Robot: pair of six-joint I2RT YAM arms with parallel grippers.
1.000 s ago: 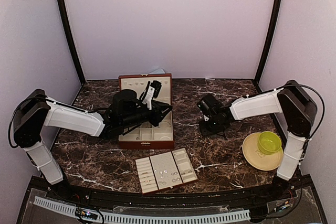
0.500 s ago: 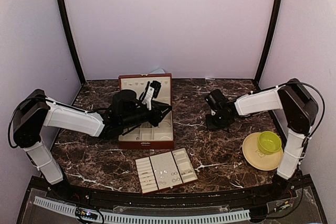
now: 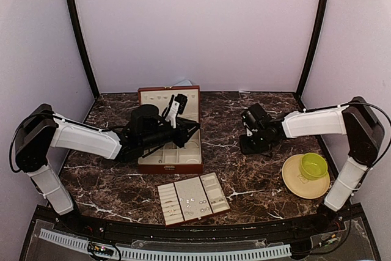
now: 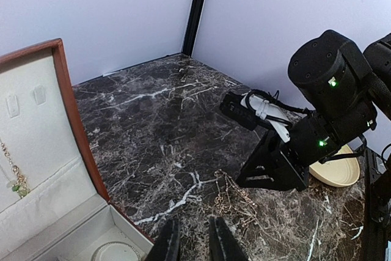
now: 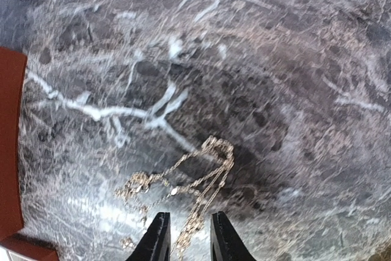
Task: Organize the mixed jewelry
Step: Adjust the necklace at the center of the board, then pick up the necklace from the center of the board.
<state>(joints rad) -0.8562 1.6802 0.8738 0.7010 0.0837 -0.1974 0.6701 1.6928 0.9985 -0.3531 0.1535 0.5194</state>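
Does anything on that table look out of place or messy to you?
Yes. A thin gold chain lies in a loose tangle on the bare marble table, just below the right hand, beside the red-brown box rather than inside it. Another necklace hangs neatly in the box's lid.

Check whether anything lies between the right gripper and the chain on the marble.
Nothing visible does. The right gripper hangs right above the gold chain, which lies loose on bare marble; its jaws stand slightly apart over the chain's near end. The red-brown box sits off to the side, clear of the path.
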